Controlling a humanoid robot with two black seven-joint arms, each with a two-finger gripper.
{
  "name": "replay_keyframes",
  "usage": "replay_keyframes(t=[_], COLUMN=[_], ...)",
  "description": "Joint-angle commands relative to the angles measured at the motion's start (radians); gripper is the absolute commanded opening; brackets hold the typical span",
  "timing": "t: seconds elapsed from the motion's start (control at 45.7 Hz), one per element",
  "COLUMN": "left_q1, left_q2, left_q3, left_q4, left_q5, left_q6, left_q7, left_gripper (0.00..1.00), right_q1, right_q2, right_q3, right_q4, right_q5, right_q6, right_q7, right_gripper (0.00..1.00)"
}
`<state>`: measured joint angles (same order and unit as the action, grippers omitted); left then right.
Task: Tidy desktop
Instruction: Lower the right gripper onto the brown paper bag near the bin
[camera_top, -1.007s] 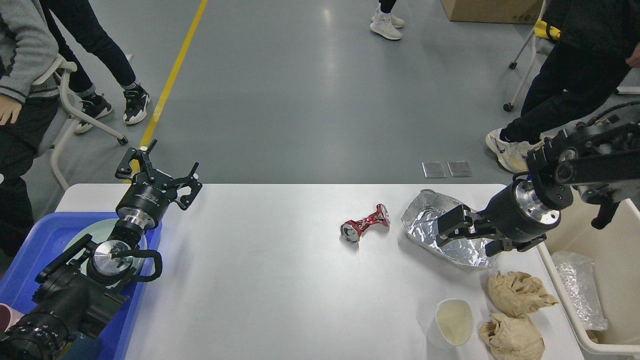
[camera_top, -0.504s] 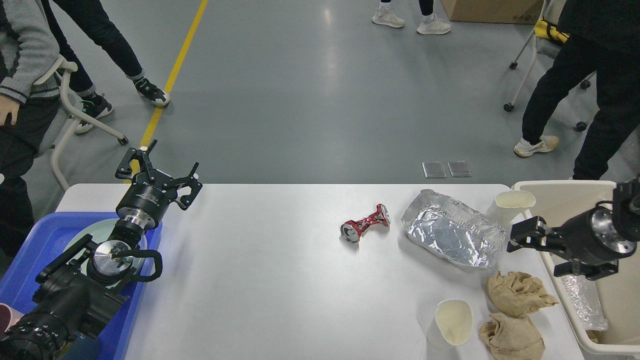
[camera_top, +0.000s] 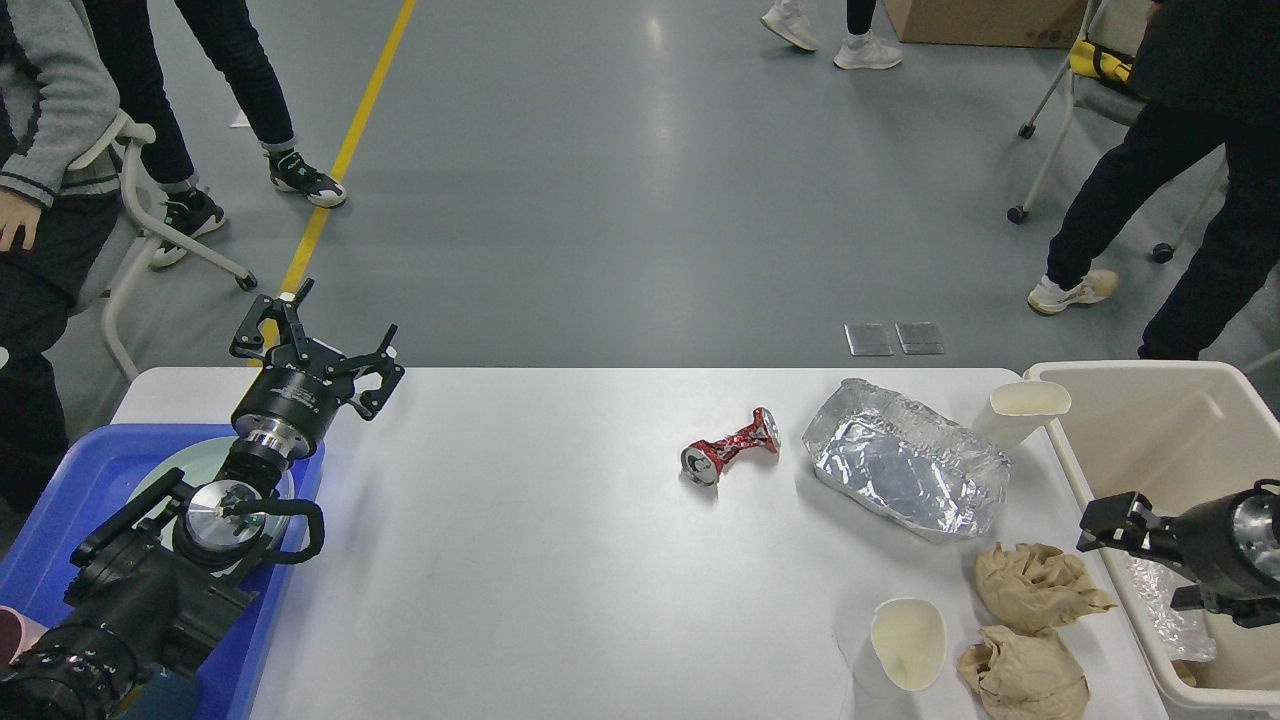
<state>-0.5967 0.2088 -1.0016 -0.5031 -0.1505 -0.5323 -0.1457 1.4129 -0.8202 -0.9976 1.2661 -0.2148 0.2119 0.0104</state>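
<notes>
Desktop (camera_top: 560, 560) lies flat, its long axis running left to right.

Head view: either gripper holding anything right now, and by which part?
No. The left gripper is open and empty above the desktop's far-left corner. The right gripper hangs over the cream bin's rim with nothing in it; its fingers are open.

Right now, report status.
Left gripper open, empty. Right gripper over bin, open. Desktop untidy: crushed can, foil tray, cups, paper wads.
</notes>
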Motion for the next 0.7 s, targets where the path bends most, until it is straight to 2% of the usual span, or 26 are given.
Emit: replay_keyframes(t=[0.0,0.263,0.328,0.569,0.679], left_q1=[0.000,0.000,0.000,0.000,0.000], left_q2=[0.000,-0.002,0.000,-0.002,-0.002], left_q3=[0.000,0.000,0.000,0.001,0.000], left_q4=[0.000,0.000,0.000,0.000,0.000], left_q5=[0.000,-0.001,0.000,0.000,0.000], left_q6=[0.000,-0.001,0.000,0.000,0.000], left_q7=[0.000,0.000,0.000,0.000,0.000], left_gripper=[0.96,0.96,0.96,0.96,0.96], right_q1=[-0.083,-0.212,-0.239,-0.307,-0.328], right_q2=[0.006,0.050,0.075,0.124,0.148], right_q3=[0.091,0.192,0.194,0.277,0.281], right_q4=[-0.022,-0.065,-0.089,-0.117,-0.134], right_q5=[0.047,0.115,0.115,0.129,0.129], right_q6=[-0.008,-0.051,-0.078,-0.157,-0.170], right_q7=[0.000,0.000,0.000,0.002,0.002], right_gripper=[1.00,1.00,0.96,0.62,0.36])
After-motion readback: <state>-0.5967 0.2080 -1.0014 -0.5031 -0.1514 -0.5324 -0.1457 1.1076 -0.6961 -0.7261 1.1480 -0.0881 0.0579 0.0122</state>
